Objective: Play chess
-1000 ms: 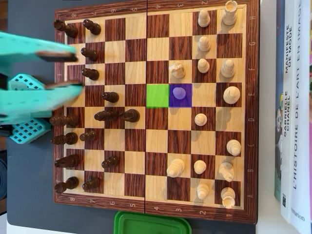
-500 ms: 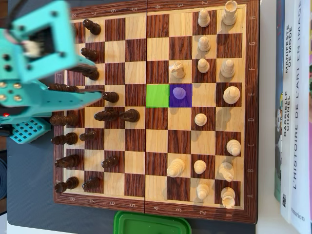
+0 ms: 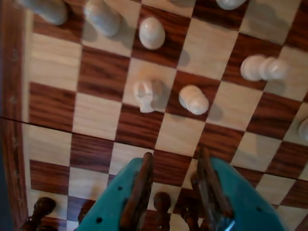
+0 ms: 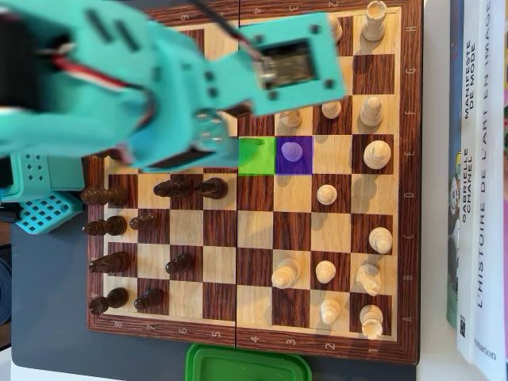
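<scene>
A wooden chessboard (image 4: 255, 321) holds white pieces on the right and dark pieces on the left in the overhead view. One square is marked green (image 4: 256, 155). The purple square next to it holds a pale pawn (image 4: 294, 152). In the wrist view my teal gripper (image 3: 175, 153) hangs open and empty above the board (image 3: 96, 115). A dark pawn (image 3: 162, 202) stands below, between the jaws. White pieces lie beyond it, among them a pawn (image 3: 193, 99) and a knight-like piece (image 3: 147, 94). In the overhead view the arm (image 4: 159, 87) hides the gripper's fingers.
Upright books (image 4: 476, 159) line the right side in the overhead view. A green lid (image 4: 246, 365) sits below the board. The arm's teal base (image 4: 44, 210) is at the left. The board's wooden rim (image 3: 10, 96) runs along the left of the wrist view.
</scene>
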